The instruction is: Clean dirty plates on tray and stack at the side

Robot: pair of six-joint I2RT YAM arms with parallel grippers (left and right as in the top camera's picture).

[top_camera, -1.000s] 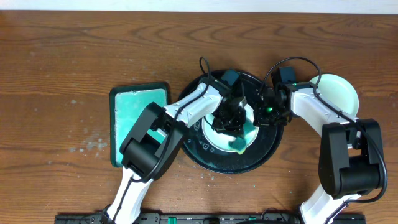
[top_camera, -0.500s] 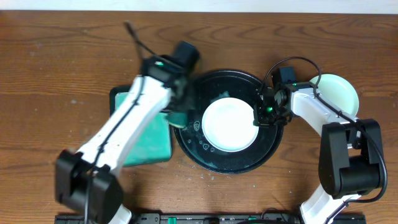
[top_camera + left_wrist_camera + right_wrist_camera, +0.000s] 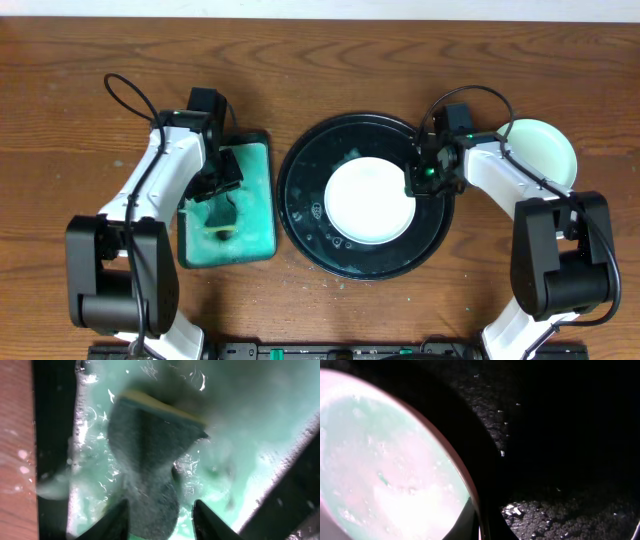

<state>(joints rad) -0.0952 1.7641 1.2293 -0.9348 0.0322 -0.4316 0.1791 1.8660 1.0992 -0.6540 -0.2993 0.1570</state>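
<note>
Teal foam in the rectangular sponge tray (image 3: 256, 190) on the left, closest to the arm bases, with a grey-green, yellow-backed sponge (image 3: 145, 460) lying in the wet. Over it, left gripper (image 3: 160, 515) with fingers parted, tips either side of the sponge's near end, clear of it on one side, not clamped. To the right, round black tray (image 3: 300, 215) at mid-table, speckled with droplets, carrying one white plate (image 3: 365, 205) flat and slightly right of centre, plain white from overhead. At that plate's right rim, right gripper (image 3: 415, 182) pinched closed on the edge, the rim running down between its dark fingers in the wrist view. Farther back and right, outside the black tray and near its rim, second plate (image 3: 545, 150), pale mint, flat on the wooden table (image 3: 80, 100), partly covered by the right arm.
</note>
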